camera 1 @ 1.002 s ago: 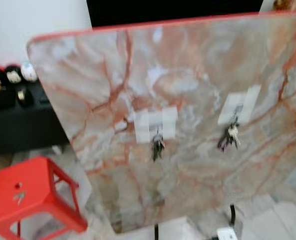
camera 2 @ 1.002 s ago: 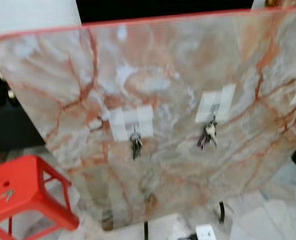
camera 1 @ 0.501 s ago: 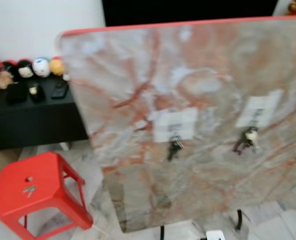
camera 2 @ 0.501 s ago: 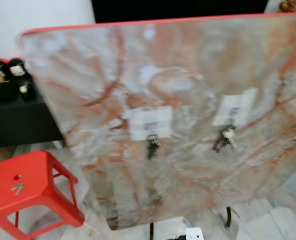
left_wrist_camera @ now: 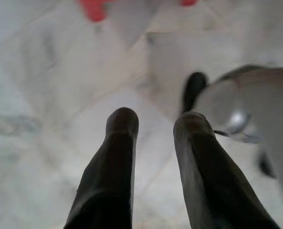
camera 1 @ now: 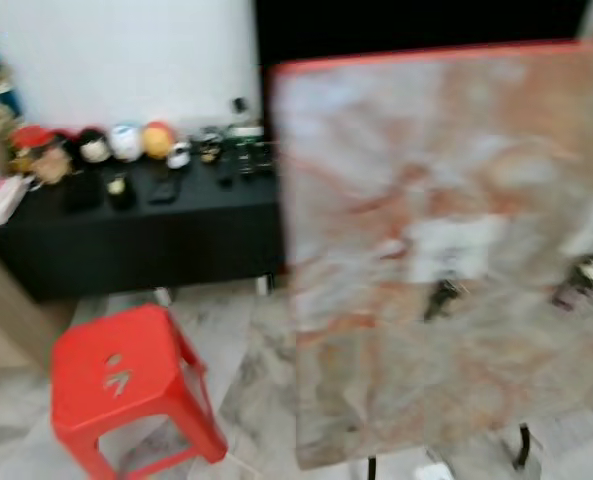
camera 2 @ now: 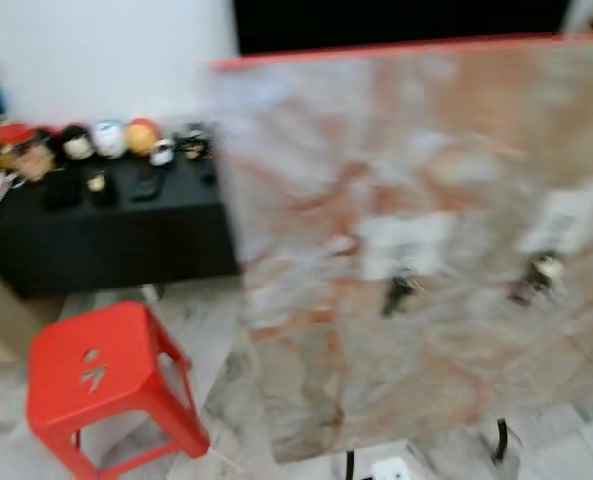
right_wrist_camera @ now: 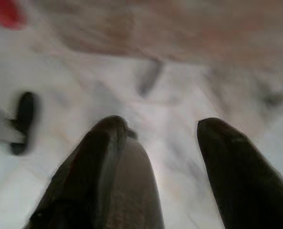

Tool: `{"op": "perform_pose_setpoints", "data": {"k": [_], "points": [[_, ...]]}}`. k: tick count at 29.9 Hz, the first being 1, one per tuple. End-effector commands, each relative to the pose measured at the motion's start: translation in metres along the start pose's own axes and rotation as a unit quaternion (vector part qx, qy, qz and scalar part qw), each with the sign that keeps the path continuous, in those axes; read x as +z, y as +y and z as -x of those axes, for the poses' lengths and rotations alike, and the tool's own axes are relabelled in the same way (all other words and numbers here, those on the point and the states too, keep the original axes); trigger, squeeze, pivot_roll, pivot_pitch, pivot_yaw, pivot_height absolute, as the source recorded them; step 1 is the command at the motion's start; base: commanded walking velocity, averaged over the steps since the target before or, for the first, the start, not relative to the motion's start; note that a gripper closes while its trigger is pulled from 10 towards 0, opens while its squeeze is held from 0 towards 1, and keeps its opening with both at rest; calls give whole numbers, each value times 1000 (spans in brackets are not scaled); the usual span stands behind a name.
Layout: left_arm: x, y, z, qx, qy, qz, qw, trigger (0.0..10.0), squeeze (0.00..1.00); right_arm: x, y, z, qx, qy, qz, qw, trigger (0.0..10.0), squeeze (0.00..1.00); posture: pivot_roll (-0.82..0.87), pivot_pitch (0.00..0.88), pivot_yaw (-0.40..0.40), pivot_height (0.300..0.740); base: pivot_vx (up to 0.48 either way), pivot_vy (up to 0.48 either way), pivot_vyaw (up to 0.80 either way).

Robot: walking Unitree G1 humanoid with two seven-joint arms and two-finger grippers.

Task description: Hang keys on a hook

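Both claws hang low over the pale marble floor (left_wrist_camera: 46, 143), fingers parted and holding nothing: the left claw (left_wrist_camera: 153, 119) narrowly open, the right claw (right_wrist_camera: 162, 126) wider. Ahead stands a marble board (camera 1: 456, 200) with a red top edge, tilted back. Two key bunches (camera 1: 442, 297) (camera 1: 580, 281) dangle lengthwise downward from white patches (camera 1: 454, 247) on it. Open floor lies left, around a red stool (camera 1: 126, 385) and black tabletop (camera 1: 136, 215) with figurines (camera 1: 126, 142). Everything is blurred.

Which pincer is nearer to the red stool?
Left, probably. The red stool stands to the robot's left; the left pincer and right pincer both hang over floor.
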State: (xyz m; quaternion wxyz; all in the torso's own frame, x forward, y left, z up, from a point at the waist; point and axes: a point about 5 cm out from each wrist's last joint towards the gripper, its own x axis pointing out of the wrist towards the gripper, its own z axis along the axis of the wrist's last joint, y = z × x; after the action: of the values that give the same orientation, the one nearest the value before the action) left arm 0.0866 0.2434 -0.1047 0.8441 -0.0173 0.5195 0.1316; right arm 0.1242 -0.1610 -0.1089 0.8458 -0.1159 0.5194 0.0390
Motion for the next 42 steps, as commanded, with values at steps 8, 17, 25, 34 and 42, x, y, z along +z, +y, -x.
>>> {"op": "perform_pose_setpoints", "data": {"k": [8, 17, 25, 34, 42], "points": [[-3, -8, 0, -14, 6, -3, 1000, 10000, 0, -18, -2, 3, 6, 34, 1, 999, 10000, 0, -86, 0, 14, 740, 0, 407, 580], [-2, -9, 0, -15, 6, -1, 1000, 10000, 0, -18, -4, 3, 4, 33, -7, 999, 10000, 0, -87, 0, 9, 740, 0, 392, 0], [-2, -10, 0, -17, 5, 0, 1000, 10000, 0, -18, -6, 3, 2, 34, -11, 999, 10000, 0, -87, 0, 5, 740, 0, 390, 0], [-2, -11, -1, -18, 5, 1, 1000, 10000, 0, -17, -7, 2, -2, 32, -20, 999, 10000, 0, -89, 0, 6, 740, 0, 374, 0], [-2, -10, -1, -19, 6, -3, 1000, 10000, 0, -17, -8, 2, -5, 31, -25, 999, 10000, 0, -89, 0, 10, 740, 0, 344, 0]]}}
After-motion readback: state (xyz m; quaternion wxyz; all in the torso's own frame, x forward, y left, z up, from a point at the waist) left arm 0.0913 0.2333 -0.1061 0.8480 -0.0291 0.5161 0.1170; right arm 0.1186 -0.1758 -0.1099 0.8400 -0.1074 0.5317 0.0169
